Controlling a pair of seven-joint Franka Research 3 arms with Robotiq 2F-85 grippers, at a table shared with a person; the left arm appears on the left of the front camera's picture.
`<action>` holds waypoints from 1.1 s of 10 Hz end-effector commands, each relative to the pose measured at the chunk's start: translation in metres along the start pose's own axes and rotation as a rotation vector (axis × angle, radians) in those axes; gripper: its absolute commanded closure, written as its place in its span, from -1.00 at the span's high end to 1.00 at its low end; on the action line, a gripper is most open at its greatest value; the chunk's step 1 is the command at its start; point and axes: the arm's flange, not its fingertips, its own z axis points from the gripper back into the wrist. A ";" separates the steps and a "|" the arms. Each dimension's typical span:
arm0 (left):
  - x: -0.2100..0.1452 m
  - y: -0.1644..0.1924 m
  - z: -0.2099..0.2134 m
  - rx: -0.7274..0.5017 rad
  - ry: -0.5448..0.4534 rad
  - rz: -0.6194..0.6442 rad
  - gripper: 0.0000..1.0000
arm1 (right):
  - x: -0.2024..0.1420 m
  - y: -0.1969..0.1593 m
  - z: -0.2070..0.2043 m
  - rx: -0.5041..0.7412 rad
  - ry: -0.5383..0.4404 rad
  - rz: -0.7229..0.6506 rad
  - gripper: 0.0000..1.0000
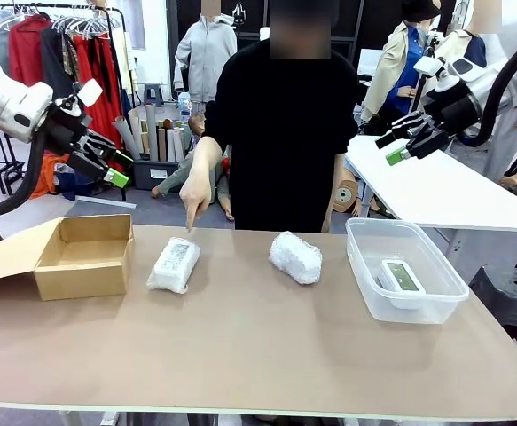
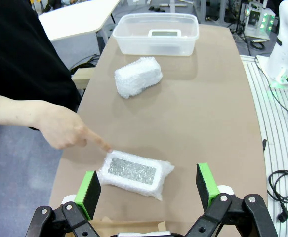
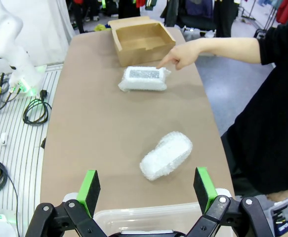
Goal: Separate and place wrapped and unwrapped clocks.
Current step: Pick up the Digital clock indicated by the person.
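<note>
At upper left and right, left hand [image 1: 116, 167] and right hand [image 1: 391, 148] hang, jaws apart, empty; a finger [image 1: 190, 218] points at the flat bundle [image 1: 174, 264] on the desk [image 1: 240, 355].

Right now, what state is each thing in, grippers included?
cardboard box: open, nothing inside.
flat wrapped bundle: wrapped, lying flat, pointed at by person's hand.
rounder wrapped bundle: wrapped, lying untouched.
clear tub: lidless, holding white clock.
white clock: unwrapped, screen up.
left gripper: open, raised, empty.
right gripper: open, raised, empty.
</note>
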 end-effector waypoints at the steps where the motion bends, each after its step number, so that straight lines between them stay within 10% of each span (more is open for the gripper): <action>1: 0.001 0.000 0.002 0.001 -0.001 -0.002 1.00 | 0.000 0.001 0.001 0.000 0.006 0.004 1.00; 7: 0.000 0.000 0.000 0.000 0.000 0.000 1.00 | 0.000 0.001 0.001 0.000 0.006 0.004 1.00; 11: 0.031 -0.021 -0.003 0.107 0.329 0.271 1.00 | 0.000 0.001 0.001 0.000 0.006 0.004 1.00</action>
